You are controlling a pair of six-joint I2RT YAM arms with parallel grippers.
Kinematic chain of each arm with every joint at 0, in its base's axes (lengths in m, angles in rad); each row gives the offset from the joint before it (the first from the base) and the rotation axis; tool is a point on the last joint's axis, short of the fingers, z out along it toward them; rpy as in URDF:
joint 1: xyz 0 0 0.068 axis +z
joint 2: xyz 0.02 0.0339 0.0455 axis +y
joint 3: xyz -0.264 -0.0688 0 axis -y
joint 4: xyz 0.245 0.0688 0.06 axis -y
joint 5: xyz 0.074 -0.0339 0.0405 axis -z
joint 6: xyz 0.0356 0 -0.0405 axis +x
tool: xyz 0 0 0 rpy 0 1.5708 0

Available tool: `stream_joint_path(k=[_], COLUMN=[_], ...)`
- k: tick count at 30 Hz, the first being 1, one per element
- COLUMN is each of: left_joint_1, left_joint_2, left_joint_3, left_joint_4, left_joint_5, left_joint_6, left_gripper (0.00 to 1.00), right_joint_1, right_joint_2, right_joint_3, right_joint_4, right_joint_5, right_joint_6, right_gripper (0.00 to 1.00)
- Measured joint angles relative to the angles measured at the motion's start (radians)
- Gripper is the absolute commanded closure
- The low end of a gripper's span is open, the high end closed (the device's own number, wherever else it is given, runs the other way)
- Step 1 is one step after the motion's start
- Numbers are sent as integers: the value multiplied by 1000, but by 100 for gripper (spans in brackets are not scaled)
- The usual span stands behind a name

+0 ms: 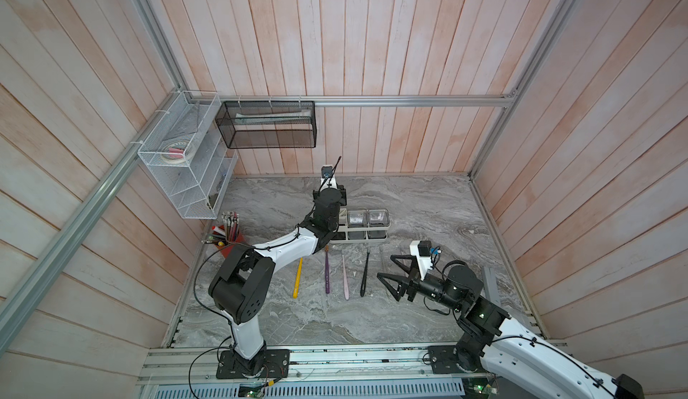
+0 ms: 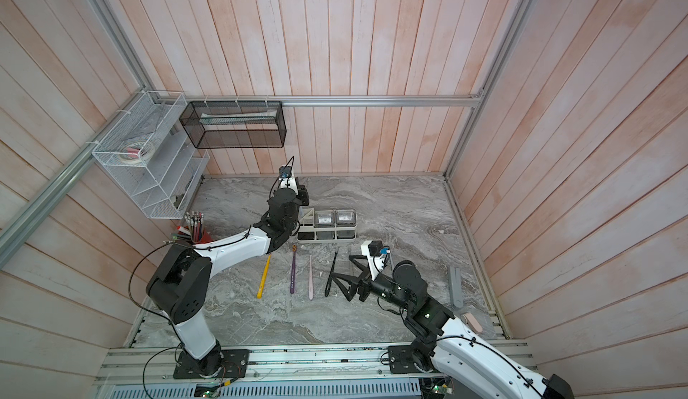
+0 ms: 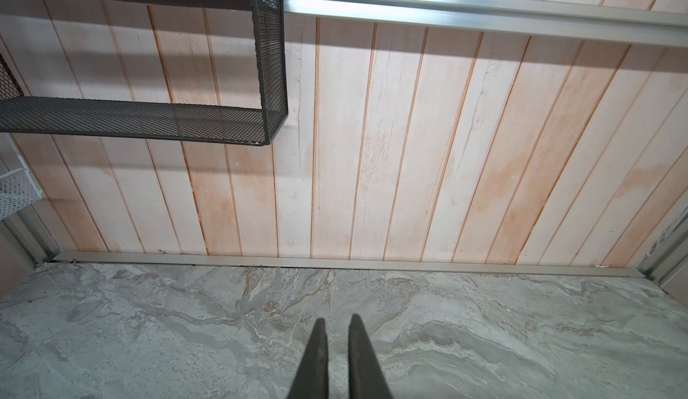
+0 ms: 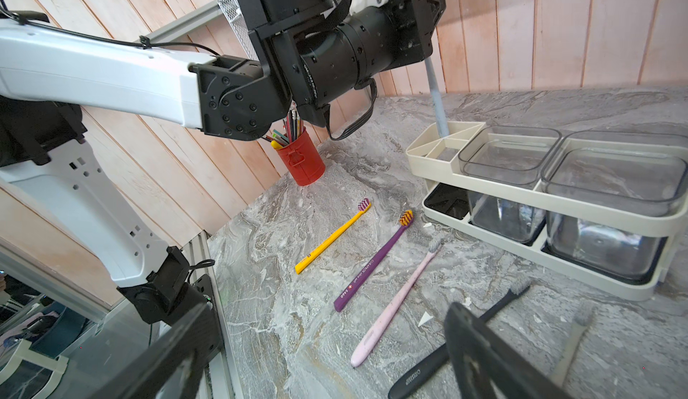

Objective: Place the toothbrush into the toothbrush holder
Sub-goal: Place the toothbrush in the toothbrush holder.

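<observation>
The cream toothbrush holder [image 1: 366, 240] [image 2: 324, 237] [image 4: 484, 188] stands mid-table with two clear cups in it. In the right wrist view a grey-blue toothbrush [image 4: 436, 99] stands upright in its divided section, its top hidden behind my left arm's wrist. My left gripper [image 3: 337, 320] hovers beside the holder's left end, pointing at the back wall. It is shut on the grey-blue toothbrush. Yellow [image 1: 298, 278], purple [image 1: 327, 272], pink [image 1: 345, 276] and black [image 1: 365, 274] toothbrushes lie in a row before the holder. My right gripper [image 1: 385, 266] [image 4: 327, 306] hangs open just right of the black one.
A red cup of pens [image 1: 232, 246] [image 4: 301, 162] stands at the table's left edge. A white wire rack [image 1: 178, 162] and a black mesh shelf [image 1: 268, 125] hang on the walls. A pale grey toothbrush [image 4: 575, 337] lies right of the black one. A grey bar [image 2: 455, 285] lies at the right edge.
</observation>
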Motion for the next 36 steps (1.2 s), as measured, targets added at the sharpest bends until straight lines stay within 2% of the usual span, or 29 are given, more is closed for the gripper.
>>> stream_joint_path(k=[36], left_joint_1=[-38], left_joint_2=[86], left_joint_3=[-81], left_joint_4=[126], left_joint_5=[-16], left_joint_6=[13], left_gripper=[100], right_joint_1=[0], right_joint_2=[32], right_joint_3=[-90], right_joint_4=[109], right_joint_5=[-40], right_joint_6=[20], right_gripper=[2])
